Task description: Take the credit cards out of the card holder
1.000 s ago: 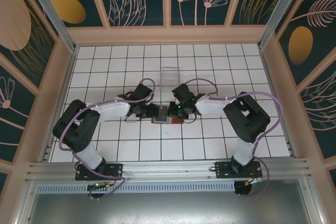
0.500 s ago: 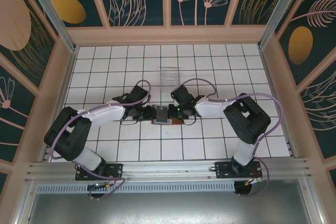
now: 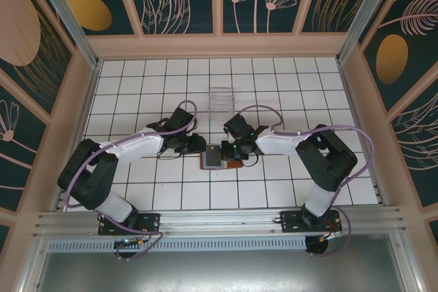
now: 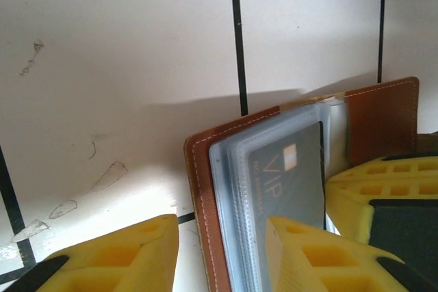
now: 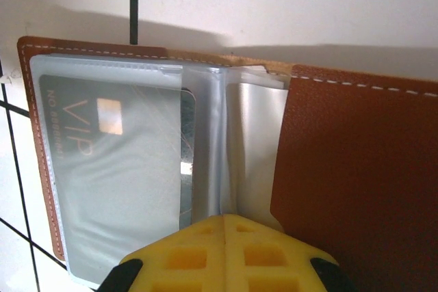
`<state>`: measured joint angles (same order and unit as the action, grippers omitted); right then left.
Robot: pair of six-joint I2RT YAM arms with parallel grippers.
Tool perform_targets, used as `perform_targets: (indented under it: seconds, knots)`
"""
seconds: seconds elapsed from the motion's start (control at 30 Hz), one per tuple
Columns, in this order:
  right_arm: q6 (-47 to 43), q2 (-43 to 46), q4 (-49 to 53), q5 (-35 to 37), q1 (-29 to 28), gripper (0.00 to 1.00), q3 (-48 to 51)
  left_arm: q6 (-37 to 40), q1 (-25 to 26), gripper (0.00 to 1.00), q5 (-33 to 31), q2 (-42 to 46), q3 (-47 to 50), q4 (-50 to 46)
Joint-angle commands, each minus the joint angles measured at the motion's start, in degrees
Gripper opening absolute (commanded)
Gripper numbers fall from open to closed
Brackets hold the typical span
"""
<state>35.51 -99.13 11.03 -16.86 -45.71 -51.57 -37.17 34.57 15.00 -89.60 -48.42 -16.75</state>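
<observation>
Your left gripper (image 4: 219, 227) straddles the brown leather card holder (image 4: 383, 121) at its edge, jaws partly apart, while your right gripper (image 5: 224, 227) has its yellow fingers (image 5: 198, 258) clenched together over the clear plastic sleeves (image 5: 253, 148)

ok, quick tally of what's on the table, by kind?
Brown card holder: 1
Credit card visible (dark, VIP, inside a clear sleeve): 1
Clear plastic box: 1
Total: 3
</observation>
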Motion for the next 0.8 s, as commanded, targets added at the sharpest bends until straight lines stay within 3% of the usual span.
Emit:
perform_targets:
  seconds: [0.0, 0.2, 0.53, 0.77]
  knots:
    - [3.93, 1.2, 4.5, 0.07, -1.09, 0.05, 1.49, -0.63, 0.32, 0.39, 0.68, -1.1, -0.32, -0.23]
    - [6.47, 2.94, 2.44, -0.67, -1.14, 0.05, 2.17, -0.8, 0.39, 0.36, 3.42, -1.68, 0.29, 2.5]
    - [9.94, 4.73, 0.05, -0.52, -1.08, 0.05, 3.7, -0.71, 2.65, 0.36, 2.72, -3.2, 1.29, 2.11]
    - [10.74, 5.38, -0.61, -0.19, -1.13, 0.05, 4.44, -0.54, 3.12, 0.3, 2.59, -4.07, 2.45, 2.25]
